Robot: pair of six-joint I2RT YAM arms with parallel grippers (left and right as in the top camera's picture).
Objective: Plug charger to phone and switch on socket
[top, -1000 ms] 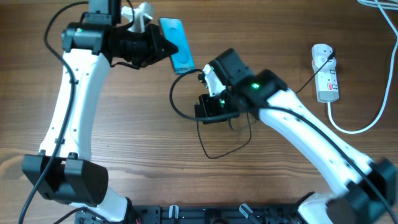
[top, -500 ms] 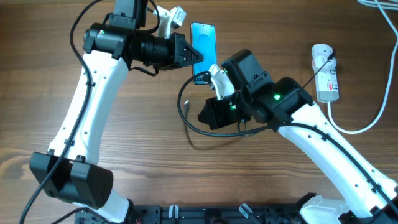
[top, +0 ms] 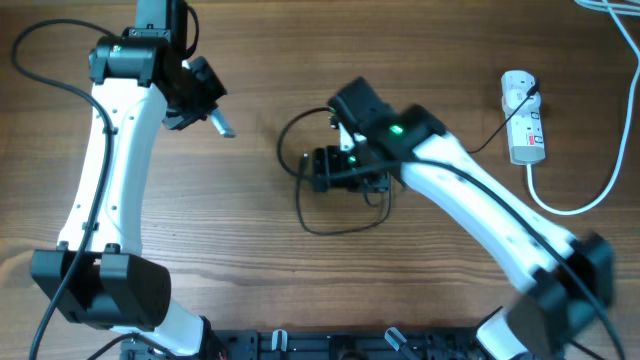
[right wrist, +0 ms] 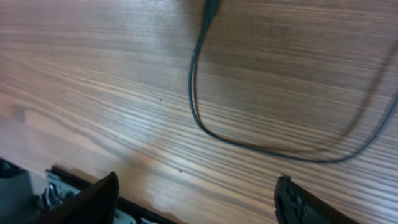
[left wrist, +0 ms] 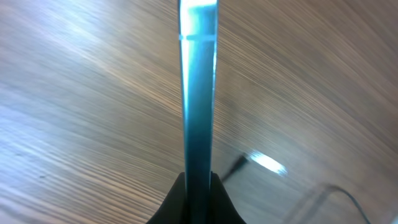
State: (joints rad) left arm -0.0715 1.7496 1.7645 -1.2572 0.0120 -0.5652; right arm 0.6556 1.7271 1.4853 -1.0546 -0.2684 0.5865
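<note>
My left gripper (top: 207,107) is at the upper left, shut on the phone (top: 223,125), which shows only as a thin edge from above. In the left wrist view the teal phone (left wrist: 198,93) stands edge-on between the jaws of that gripper (left wrist: 198,190). The charger (top: 300,195) lies in loose loops on the wood at the centre, its connector tip (right wrist: 210,7) free on the table. My right gripper (top: 318,170) hovers over those loops, open, with nothing between its fingers (right wrist: 102,199). At the far right sits the socket (top: 525,120), with a black lead running from it.
A thick white cord (top: 600,190) curves from the socket along the right edge. The table's front edge and a black rail (top: 330,345) lie below the arms. Bare wood (top: 250,250) separates the two arms.
The right gripper has opened and let go of the charger cable. The left arm has swung away to the left with the phone, now turned edge-on, after being close to the right gripper.
</note>
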